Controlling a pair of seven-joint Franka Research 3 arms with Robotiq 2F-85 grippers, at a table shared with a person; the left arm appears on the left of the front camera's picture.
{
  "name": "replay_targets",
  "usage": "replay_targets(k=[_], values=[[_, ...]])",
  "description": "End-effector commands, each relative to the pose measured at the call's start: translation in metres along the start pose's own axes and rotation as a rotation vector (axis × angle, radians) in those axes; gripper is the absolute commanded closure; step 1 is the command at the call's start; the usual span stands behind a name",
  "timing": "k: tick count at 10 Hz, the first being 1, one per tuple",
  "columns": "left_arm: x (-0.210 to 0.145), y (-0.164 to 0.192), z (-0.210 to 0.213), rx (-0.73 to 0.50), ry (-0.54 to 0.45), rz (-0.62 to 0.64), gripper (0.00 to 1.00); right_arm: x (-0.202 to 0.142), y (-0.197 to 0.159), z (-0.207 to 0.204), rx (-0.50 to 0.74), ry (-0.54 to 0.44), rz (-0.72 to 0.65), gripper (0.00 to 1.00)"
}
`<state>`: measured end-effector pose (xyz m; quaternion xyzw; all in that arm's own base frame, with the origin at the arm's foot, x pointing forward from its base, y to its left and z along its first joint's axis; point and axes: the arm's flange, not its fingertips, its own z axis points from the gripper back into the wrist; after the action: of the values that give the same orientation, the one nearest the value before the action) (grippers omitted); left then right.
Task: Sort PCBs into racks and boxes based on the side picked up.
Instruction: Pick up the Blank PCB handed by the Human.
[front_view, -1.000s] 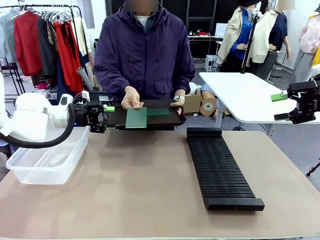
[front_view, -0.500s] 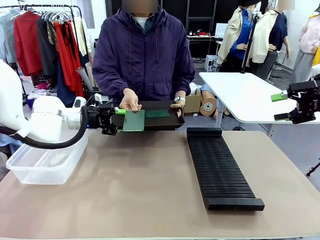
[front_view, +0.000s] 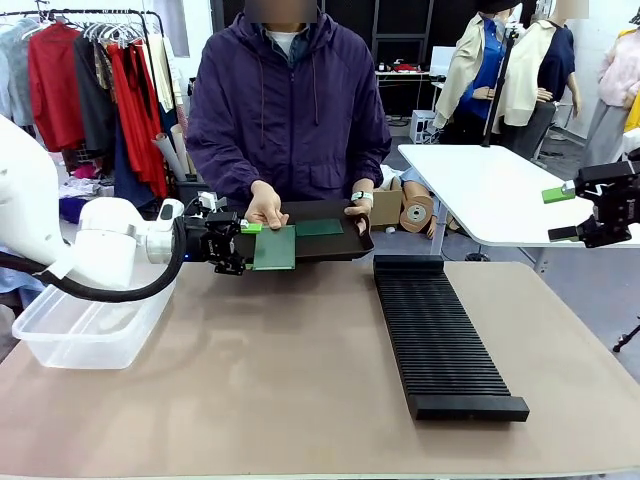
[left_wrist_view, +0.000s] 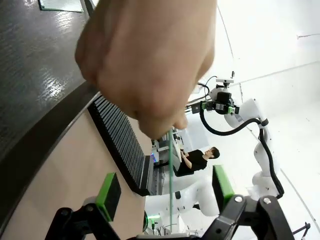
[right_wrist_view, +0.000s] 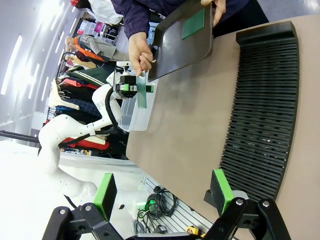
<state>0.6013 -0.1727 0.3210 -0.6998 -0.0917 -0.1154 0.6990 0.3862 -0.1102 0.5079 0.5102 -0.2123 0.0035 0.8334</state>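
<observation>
A person across the table holds a flat black tray with one PCB lying on it. One of their hands holds a second PCB out over the tray's left end. My left gripper is open, its fingers either side of that board's left edge. In the left wrist view the board is a thin edge-on line between the spread green pads, under the person's hand. My right gripper hangs open and holds nothing, high at the right, and its pads stand wide apart.
The long black slotted rack lies on the table's right half. The clear plastic box sits at the left edge, under my left arm. A white side table stands behind on the right.
My left arm has reached to the right, bringing its gripper from beside the tray's end up to the held board's edge. The right arm has not moved.
</observation>
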Motion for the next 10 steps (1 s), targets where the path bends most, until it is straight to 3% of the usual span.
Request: replay_targets(k=[1, 5, 6, 10], values=[[-0.001, -0.0038, -0.0006, -0.049, 0.033, -0.012, 0.17, 0.0006, 0.0022, 0.0003, 0.01, -0.005, -0.004, 0.0], [-0.0026, -0.0035, -0.0014, -0.075, 0.05, 0.003, 0.88, 0.0006, 0.0022, 0.0003, 0.01, -0.005, -0.004, 0.0], [-0.0024, -0.0021, -0.0019, -0.078, 0.051, 0.007, 1.0, 0.0006, 0.0022, 0.0003, 0.01, -0.005, -0.004, 0.0], [-0.001, -0.0032, 0.0006, -0.08, 0.049, 0.009, 1.0, 0.0006, 0.0022, 0.0003, 0.01, -0.005, -0.004, 0.0]])
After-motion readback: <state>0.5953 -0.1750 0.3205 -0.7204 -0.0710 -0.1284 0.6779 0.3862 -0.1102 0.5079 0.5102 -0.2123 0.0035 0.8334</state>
